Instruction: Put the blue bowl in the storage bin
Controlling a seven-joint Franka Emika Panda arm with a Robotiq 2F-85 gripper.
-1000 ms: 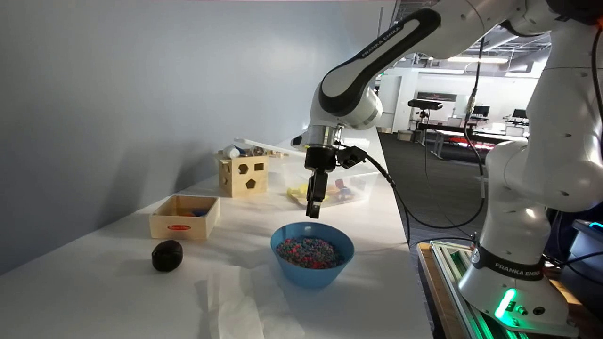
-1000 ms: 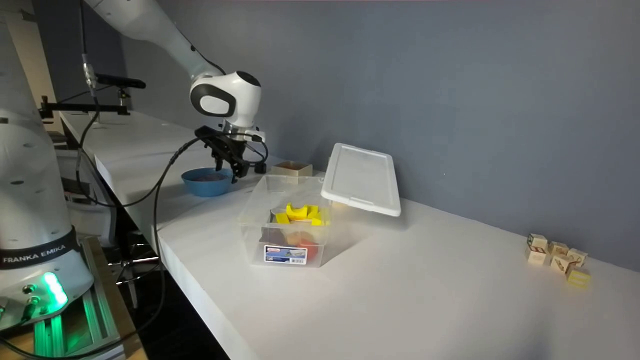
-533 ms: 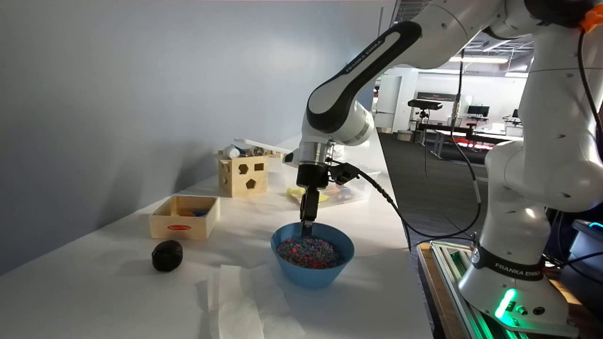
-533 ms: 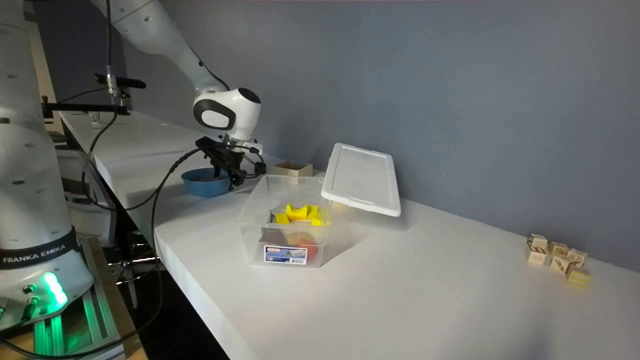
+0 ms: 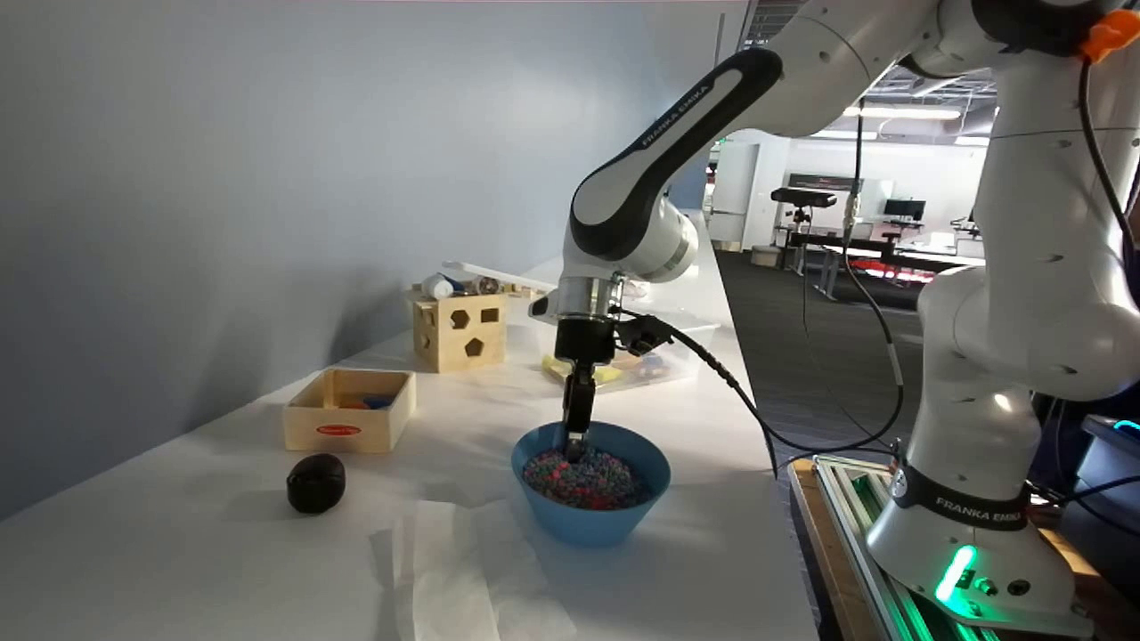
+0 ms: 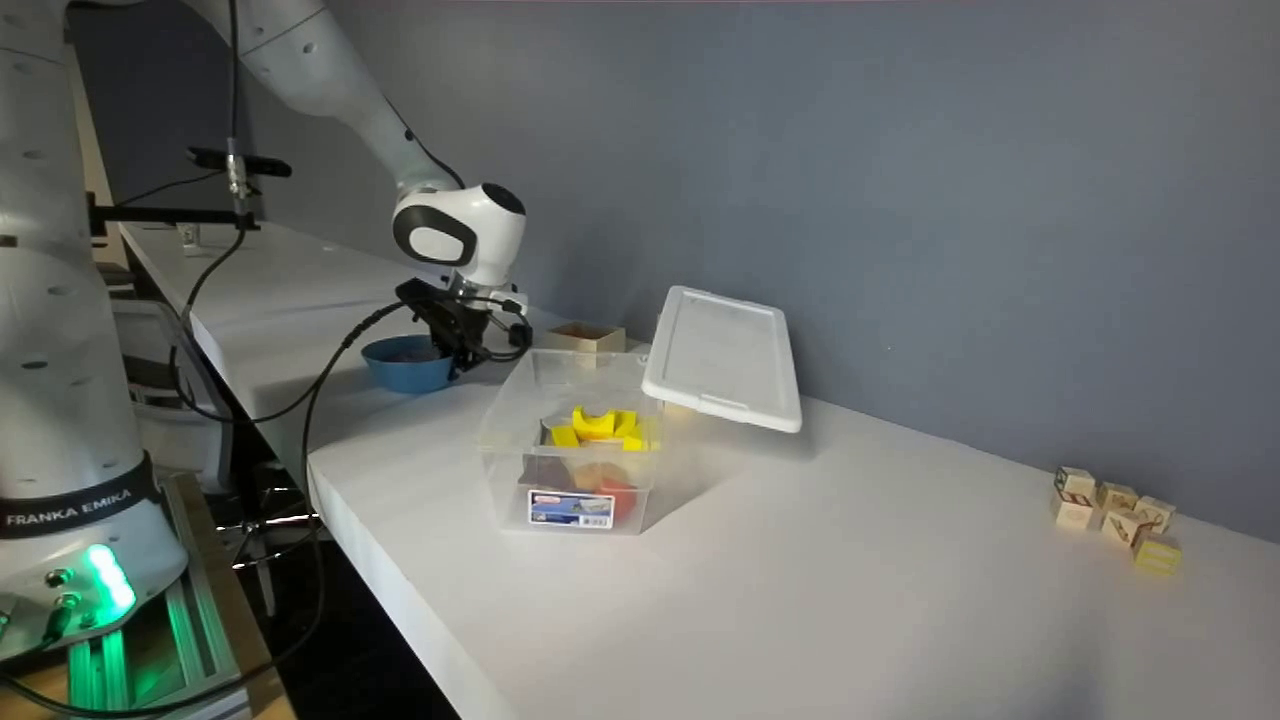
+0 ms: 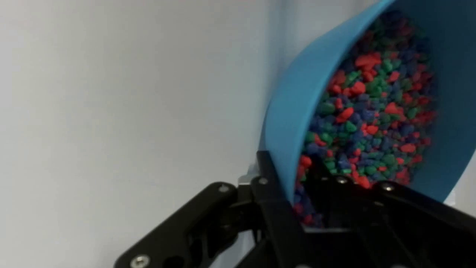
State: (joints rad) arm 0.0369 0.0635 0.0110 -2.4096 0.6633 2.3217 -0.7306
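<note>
Wrist view: close, facing down over bowl (image 7: 297, 100). Both exterior views: farther off, angled down along surface edge (image 6: 405, 575), roughly opposed; shared: bowl, bin (image 6: 505, 490), arm (image 6: 340, 85).

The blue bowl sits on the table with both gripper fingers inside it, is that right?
Not both: the wrist view shows one finger of the gripper inside the blue bowl and the other outside its rim. The blue bowl does sit on the table.

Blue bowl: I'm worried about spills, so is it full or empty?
Partly filled: in the wrist view, red, green and blue bits lie inside the blue bowl, below its rim. Their depth is hidden.
</note>
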